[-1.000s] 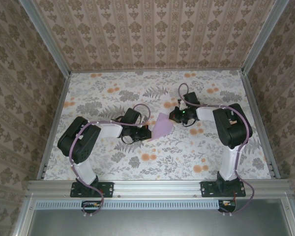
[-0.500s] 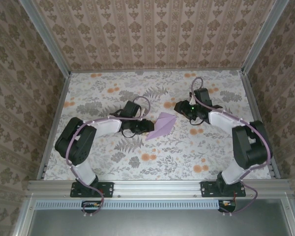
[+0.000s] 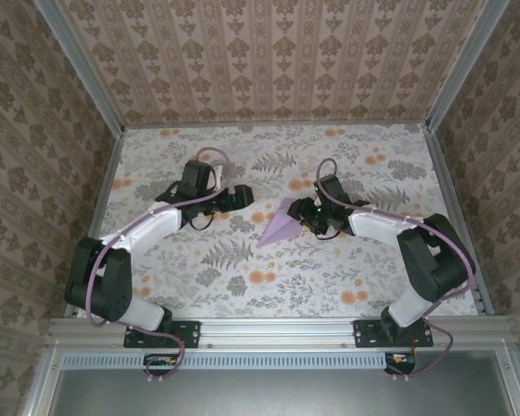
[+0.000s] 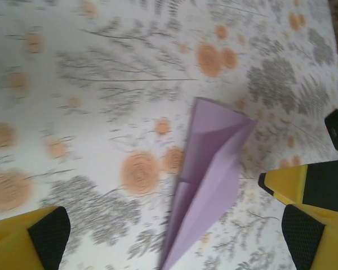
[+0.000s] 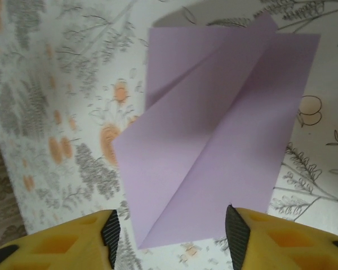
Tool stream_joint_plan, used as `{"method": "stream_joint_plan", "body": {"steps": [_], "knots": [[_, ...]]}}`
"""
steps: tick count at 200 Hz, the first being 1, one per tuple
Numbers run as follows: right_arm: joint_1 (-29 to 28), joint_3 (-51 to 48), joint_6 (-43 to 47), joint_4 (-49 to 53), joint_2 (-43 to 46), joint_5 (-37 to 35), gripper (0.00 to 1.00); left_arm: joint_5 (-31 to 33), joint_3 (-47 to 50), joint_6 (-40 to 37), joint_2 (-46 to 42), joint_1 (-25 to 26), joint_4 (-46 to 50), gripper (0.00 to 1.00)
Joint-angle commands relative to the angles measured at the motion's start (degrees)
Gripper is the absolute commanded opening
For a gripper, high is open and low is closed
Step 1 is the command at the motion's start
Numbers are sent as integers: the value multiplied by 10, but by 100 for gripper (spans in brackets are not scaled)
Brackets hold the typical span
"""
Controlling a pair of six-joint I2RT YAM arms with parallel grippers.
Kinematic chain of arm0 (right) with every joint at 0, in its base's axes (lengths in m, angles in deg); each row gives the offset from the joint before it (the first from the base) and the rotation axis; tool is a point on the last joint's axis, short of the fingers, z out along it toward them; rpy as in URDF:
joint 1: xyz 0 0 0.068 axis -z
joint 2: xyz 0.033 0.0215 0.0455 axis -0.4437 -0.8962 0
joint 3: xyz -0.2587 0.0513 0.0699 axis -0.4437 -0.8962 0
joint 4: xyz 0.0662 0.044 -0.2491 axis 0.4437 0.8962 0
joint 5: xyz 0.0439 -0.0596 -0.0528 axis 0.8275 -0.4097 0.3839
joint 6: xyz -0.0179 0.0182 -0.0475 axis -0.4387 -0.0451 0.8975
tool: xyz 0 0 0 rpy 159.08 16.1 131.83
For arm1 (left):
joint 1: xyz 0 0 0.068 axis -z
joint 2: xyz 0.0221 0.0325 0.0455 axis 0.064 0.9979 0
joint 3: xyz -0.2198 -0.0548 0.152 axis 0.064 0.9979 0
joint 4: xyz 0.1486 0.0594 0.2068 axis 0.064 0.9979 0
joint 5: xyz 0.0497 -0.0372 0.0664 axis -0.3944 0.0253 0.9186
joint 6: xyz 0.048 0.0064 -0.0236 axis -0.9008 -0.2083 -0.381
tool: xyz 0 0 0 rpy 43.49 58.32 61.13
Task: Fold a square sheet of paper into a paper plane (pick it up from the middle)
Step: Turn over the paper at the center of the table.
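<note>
Closing your right end effector (image 3: 309, 217) now, its jaws standing apart at the wide tail of the paper plane (image 3: 282, 224), could crush or skew the folds, since the thin dart lies loose on the middle of the desk (image 3: 208, 290). Your left end effector (image 3: 241, 198) hangs wide open, well apart from the plane, so nothing pins it and a stray brush could slide it away.
</note>
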Motion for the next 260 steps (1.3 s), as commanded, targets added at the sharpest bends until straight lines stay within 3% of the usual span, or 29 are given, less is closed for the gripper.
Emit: {"method": "stream_joint_plan", "body": {"steps": [1, 103, 131, 185, 221, 247, 260], "knots": [[-4, 26, -33, -17, -33, -16, 52, 33, 36, -6, -34, -32, 18, 100], [-20, 41, -41, -134, -113, 42, 38, -7, 103, 45, -72, -68, -2, 100], [-34, 21, -49, -172, -112, 31, 37, -75, 122, 57, -76, -68, -56, 100], [-53, -24, -75, -242, -113, -3, 31, -79, 144, 88, -98, -68, -80, 100], [-54, -40, -73, -286, -96, -9, 14, -104, 130, 75, -93, -68, -59, 100], [-49, -42, -40, -307, -56, 19, 9, -150, 121, 78, -80, -69, -60, 100], [-39, -42, -31, -327, -38, 56, 8, -228, 116, 100, -78, -70, -83, 100]]}}
